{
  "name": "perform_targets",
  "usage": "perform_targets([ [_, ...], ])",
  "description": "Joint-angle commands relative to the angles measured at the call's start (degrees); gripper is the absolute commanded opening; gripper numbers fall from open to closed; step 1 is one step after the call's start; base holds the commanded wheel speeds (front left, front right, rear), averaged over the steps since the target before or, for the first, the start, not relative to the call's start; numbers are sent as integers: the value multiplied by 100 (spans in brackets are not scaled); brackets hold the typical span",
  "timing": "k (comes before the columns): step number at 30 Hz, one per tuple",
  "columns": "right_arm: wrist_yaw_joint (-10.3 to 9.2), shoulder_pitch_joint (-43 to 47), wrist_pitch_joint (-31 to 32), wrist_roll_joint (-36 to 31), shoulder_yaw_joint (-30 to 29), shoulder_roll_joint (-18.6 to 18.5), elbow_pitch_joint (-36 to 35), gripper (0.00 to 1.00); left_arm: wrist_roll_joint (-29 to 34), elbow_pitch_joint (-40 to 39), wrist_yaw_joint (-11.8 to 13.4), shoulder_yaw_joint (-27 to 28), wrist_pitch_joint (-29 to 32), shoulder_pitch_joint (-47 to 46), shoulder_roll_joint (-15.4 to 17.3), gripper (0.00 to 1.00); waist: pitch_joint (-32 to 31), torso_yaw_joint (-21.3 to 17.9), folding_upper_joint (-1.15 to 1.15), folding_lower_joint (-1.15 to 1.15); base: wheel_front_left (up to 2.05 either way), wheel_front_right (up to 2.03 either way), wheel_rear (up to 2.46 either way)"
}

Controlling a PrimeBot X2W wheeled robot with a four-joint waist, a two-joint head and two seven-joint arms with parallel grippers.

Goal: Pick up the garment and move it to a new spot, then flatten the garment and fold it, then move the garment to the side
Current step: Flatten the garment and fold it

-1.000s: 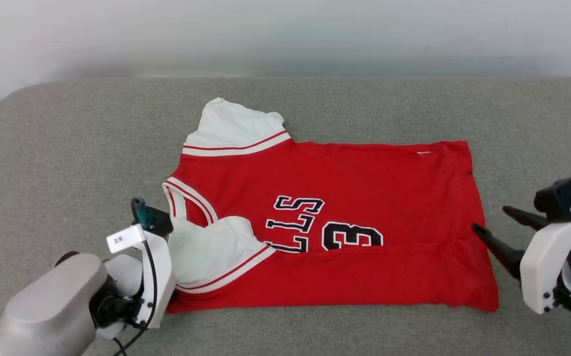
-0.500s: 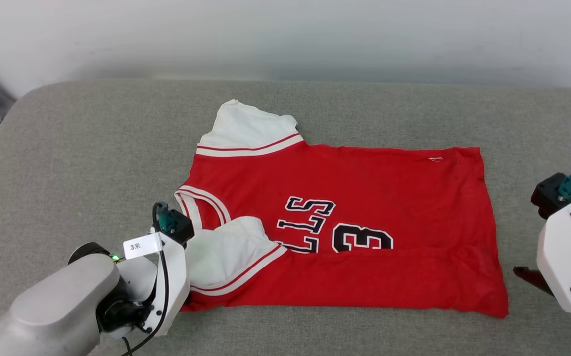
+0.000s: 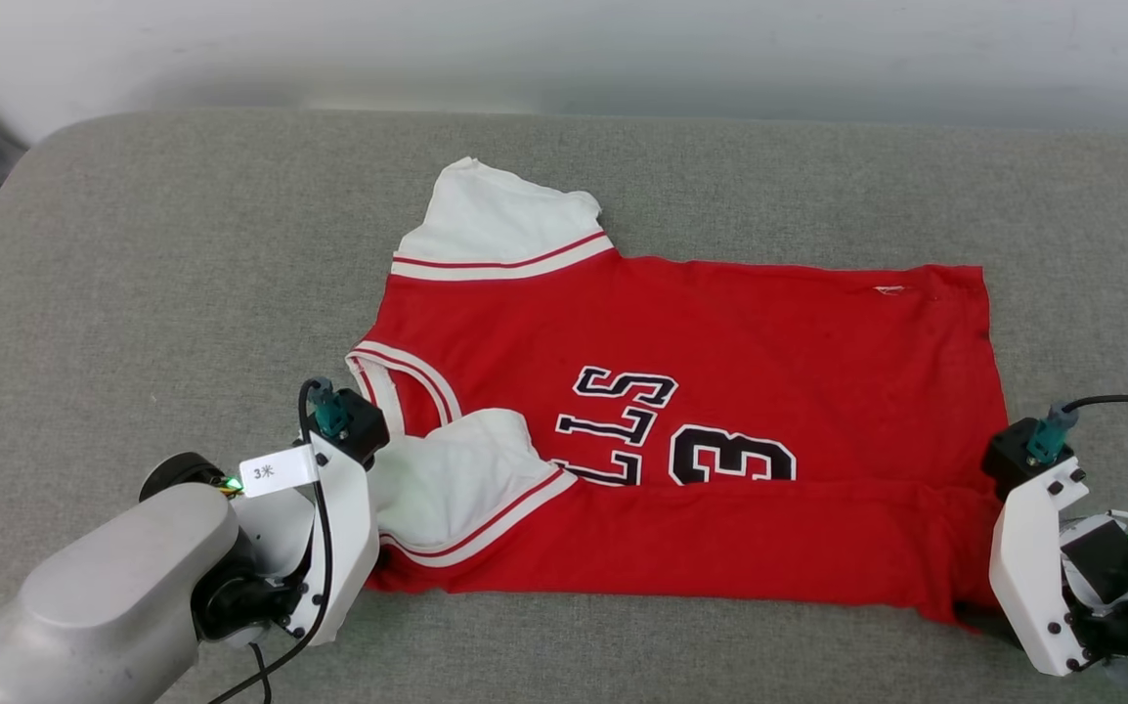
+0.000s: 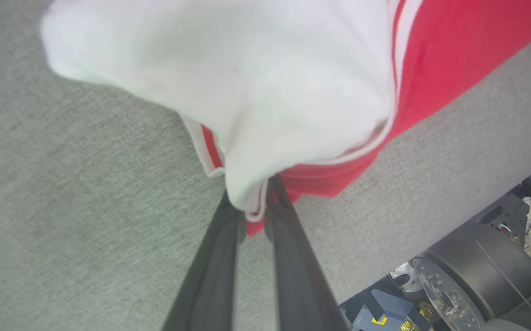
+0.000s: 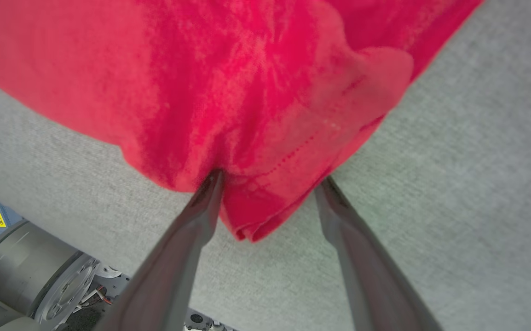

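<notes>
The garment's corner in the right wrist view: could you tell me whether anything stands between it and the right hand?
Nothing visible does. The right hand is open and straddles the red corner of the garment, which lies on the bare grey cushion.

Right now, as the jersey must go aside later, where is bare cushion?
Bare grey cushion lies left of the garment, behind it toward the wall, and to its right. Crowded: the near edge, where the left gripper pinches one corner and the right gripper straddles the other.
</notes>
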Motion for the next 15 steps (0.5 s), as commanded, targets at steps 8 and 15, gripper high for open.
perform_targets([
  [8, 25, -6, -697, 251, 434, 98, 166, 0, -136, 168, 3, -77, -205, 112, 34, 0, -207, -66, 0, 0, 0, 0, 0],
  [15, 18, -132, -1194, 511, 472, -403, -190, 0, -311, 62, 3, -101, -328, 300, 214, 0, -680, -91, 0, 0, 0, 0, 0],
])
